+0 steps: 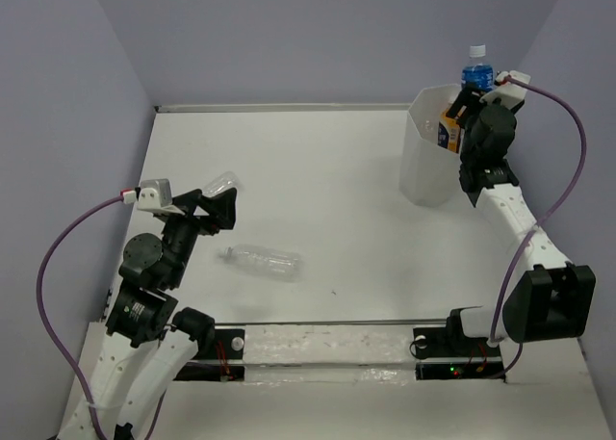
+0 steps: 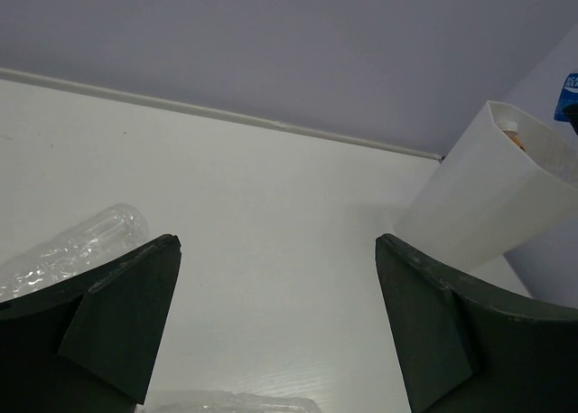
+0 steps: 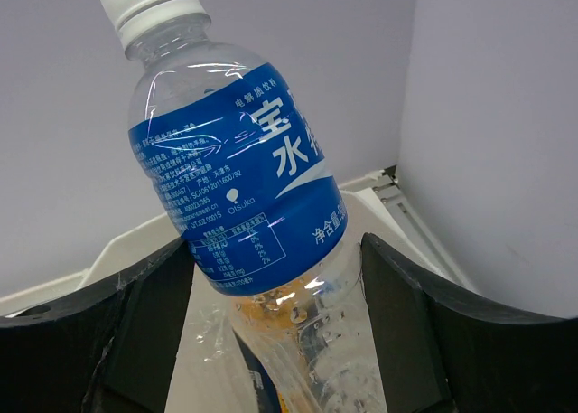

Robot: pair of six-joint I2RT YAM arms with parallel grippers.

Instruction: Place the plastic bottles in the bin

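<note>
While the left gripper point(image 1: 219, 209) gapes wide and empty, one clear bottle point(image 1: 223, 183) at its fingertips and a second clear bottle point(image 1: 262, 260) lying flat nearby, cap leftward, the right gripper point(image 3: 275, 286) clamps the blue-labelled bottle point(image 3: 235, 178) upright, cap up, over the one bin point(image 1: 423, 166), where an orange bottle point(image 1: 449, 129) and a clear one already sit: five bottles counted

The blue-labelled bottle point(image 3: 239, 178) carries a deep blue wrap with white lettering under a white cap (its body is clear). The bin point(image 1: 423, 166) is milky white, and the orange bottle point(image 1: 449, 130) shows inside it. The table point(image 1: 337, 190) is white, the walls point(image 1: 289, 36) pale lilac.
</note>
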